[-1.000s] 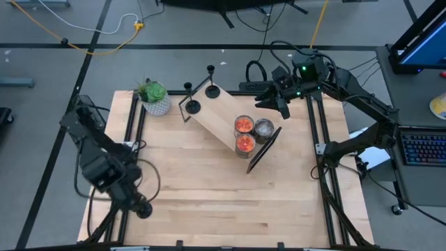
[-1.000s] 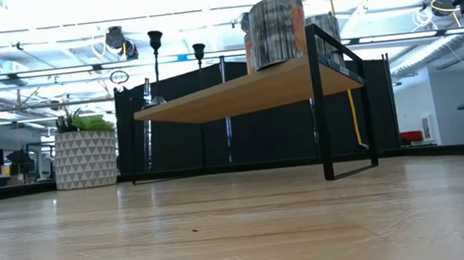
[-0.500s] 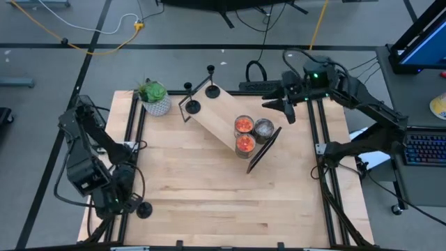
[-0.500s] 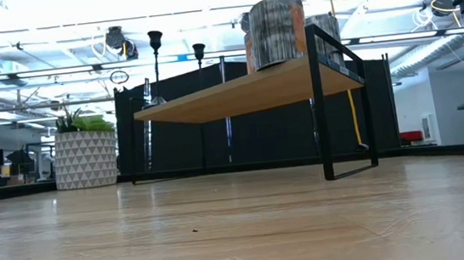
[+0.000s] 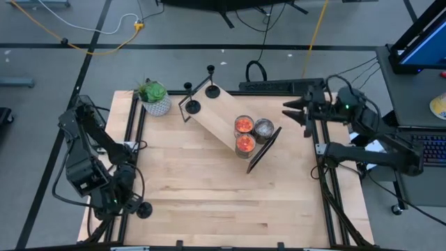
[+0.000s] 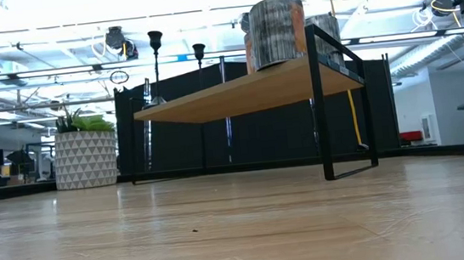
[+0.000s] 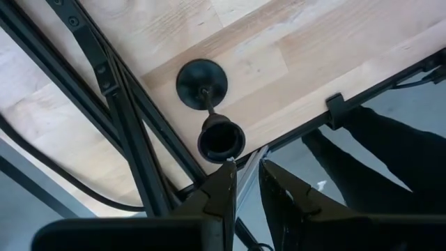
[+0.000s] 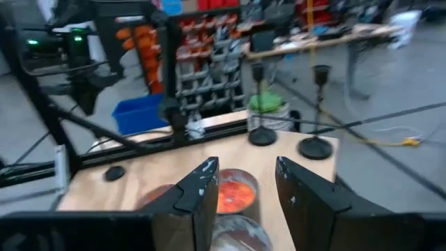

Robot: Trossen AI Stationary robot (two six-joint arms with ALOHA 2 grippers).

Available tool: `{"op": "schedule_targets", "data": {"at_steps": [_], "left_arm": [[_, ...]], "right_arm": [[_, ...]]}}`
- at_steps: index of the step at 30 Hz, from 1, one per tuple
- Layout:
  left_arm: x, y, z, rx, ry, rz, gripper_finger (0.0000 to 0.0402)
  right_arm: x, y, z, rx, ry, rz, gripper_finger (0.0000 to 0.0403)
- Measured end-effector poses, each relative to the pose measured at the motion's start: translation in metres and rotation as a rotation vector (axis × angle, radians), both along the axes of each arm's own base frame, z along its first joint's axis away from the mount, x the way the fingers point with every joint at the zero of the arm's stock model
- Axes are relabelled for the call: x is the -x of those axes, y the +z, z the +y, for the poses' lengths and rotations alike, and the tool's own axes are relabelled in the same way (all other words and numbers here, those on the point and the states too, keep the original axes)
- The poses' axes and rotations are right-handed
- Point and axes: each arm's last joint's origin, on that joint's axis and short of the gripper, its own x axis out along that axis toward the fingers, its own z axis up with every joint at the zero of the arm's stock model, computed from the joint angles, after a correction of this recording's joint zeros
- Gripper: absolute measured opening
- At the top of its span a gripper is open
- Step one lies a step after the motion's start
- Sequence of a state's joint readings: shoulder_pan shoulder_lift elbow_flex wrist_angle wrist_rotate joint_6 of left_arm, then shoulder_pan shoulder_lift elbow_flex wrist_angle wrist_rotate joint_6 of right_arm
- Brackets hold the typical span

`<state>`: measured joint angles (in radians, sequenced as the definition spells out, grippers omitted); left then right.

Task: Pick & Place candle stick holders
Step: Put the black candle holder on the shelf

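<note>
Jaws of the left gripper (image 7: 245, 178) stand a narrow slit apart and hold nothing — they hang just above the cup of a short candle stick holder (image 7: 209, 111) that stands free on the tabletop (image 5: 209, 188) at its near left corner, beside the black frame rail. In the high view that holder (image 5: 143, 209) sits just beside the left gripper (image 5: 125, 203), well apart from everything else.

Jaws of the right gripper (image 8: 242, 183) are apart with nothing between them; the gripper (image 5: 296, 111) hovers over the tabletop's right edge, pointing toward the wooden shelf (image 5: 224, 115).

That shelf lies slanted across the far middle of the tabletop on black legs. Two more candle stick holders (image 5: 211, 85) stand on its far left end, the taller one (image 6: 157, 56) to the left of the shorter in the low view. Three round jar candles (image 5: 244, 125) are clustered at the shelf's right end. A potted plant (image 5: 155, 97) in a patterned white pot stands at the far left corner.
</note>
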<state>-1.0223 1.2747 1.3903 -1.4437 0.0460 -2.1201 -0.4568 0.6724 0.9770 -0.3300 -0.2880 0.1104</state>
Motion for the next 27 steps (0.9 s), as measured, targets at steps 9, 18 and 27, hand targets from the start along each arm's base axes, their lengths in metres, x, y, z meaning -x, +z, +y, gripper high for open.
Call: {"op": "schedule_targets", "data": {"at_steps": [9,18,27], "left_arm": [[0.0,0.0,0.0,-0.001,-0.018,-0.005,0.0067],[-0.002,-0.006,-0.007,-0.006,-0.042,0.05,0.0068],[0.003,-0.007,-0.008,-0.016,-0.037,0.105,0.0068]], "right_arm": [[0.026,-0.049,0.011,0.058,-0.056,-0.098,0.0134],[0.037,-0.082,0.016,0.007,-0.059,-0.14,0.0134],[0.038,-0.091,0.017,0.039,-0.055,-0.215,0.0134]]}}
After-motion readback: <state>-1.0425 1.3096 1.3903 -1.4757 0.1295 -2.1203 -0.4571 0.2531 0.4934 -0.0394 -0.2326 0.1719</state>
